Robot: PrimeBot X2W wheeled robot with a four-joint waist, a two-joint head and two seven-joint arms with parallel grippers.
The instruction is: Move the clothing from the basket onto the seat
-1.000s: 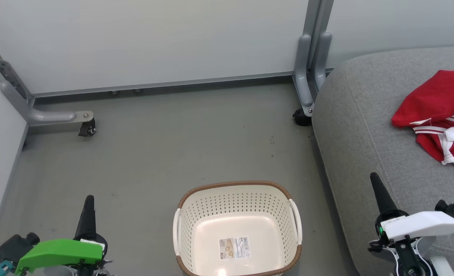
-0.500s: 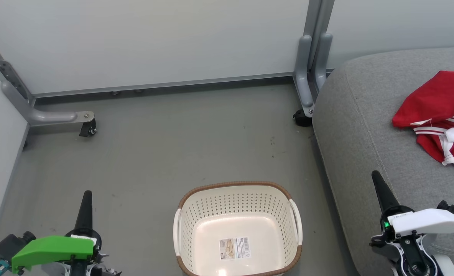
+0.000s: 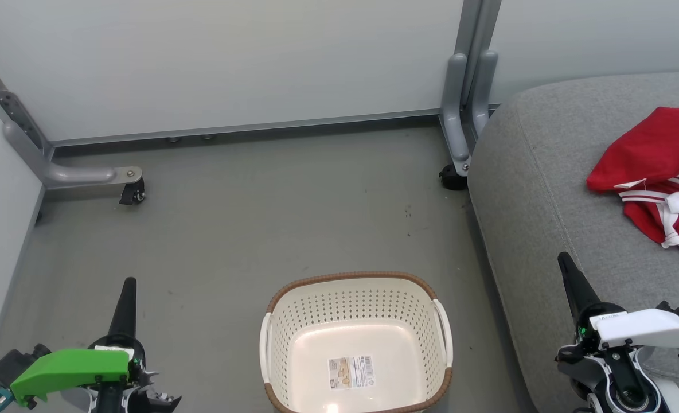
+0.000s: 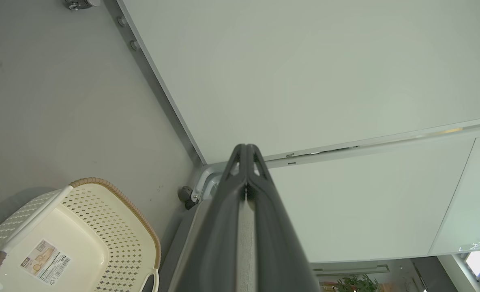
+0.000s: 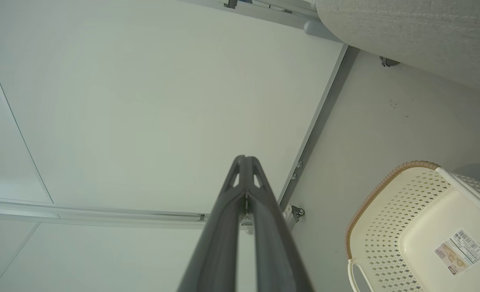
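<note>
Drawing the left gripper [image 3: 128, 287] slightly up in the lower left corner of the head view, a little higher than a second ago, and keeping its jaws pressed together on nothing. Doing likewise with the right gripper [image 3: 565, 265] at the lower right, sliding it slightly up and rightward, jaws together and empty; confirming both closures in the wrist views. Leaving the basket [image 3: 351, 276] at bottom centre, bare inside apart from the paper label [image 3: 348, 371] on its floor. Leaving the clothing [image 3: 649, 152] bunched at the right edge of the frame, lying on the seat [image 3: 540, 195], well apart from the basket. Reading this as a retreat rather than another reach: probably finishing, with nothing remaining to lift and only the parking of both arms outstanding. Watching merely for the clothing slipping toward the seat's near edge, though not seeing any such slide.
</note>
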